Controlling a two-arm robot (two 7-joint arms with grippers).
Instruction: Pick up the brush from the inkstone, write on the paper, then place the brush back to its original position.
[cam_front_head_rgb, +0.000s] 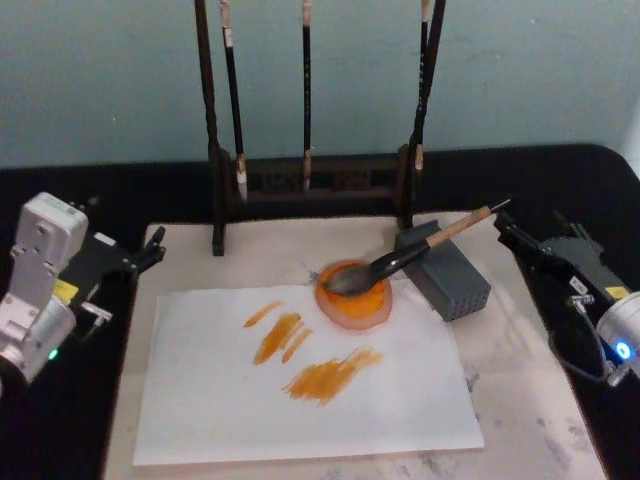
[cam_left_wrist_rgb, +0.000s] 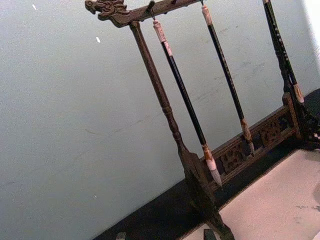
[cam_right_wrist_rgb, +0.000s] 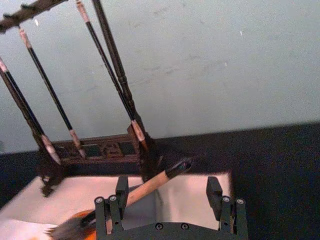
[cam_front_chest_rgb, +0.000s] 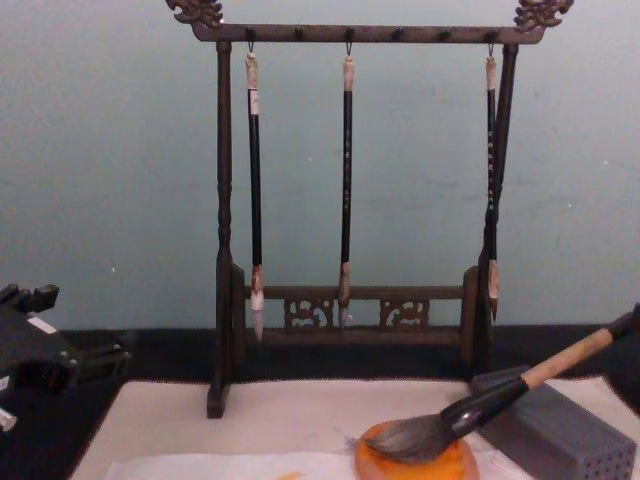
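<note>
Two grippers flank the mat (cam_front_head_rgb: 520, 400): the left gripper (cam_front_head_rgb: 125, 277) idles at 9 o'clock of the paper (cam_front_head_rgb: 300, 400), jaws apart; the inkstone (cam_front_head_rgb: 365, 310) sits at the paper's 1 o'clock corner; the brush (cam_front_head_rgb: 410, 255) rests bristles-down in it, handle slanting toward 2 o'clock over the grey block (cam_front_head_rgb: 455, 280); the right gripper (cam_right_wrist_rgb: 167, 186) — jaws wide, empty — moves just off the handle's black end. Likely light, stiff in the shaft, soft-tipped — grip the tan wood.
</note>
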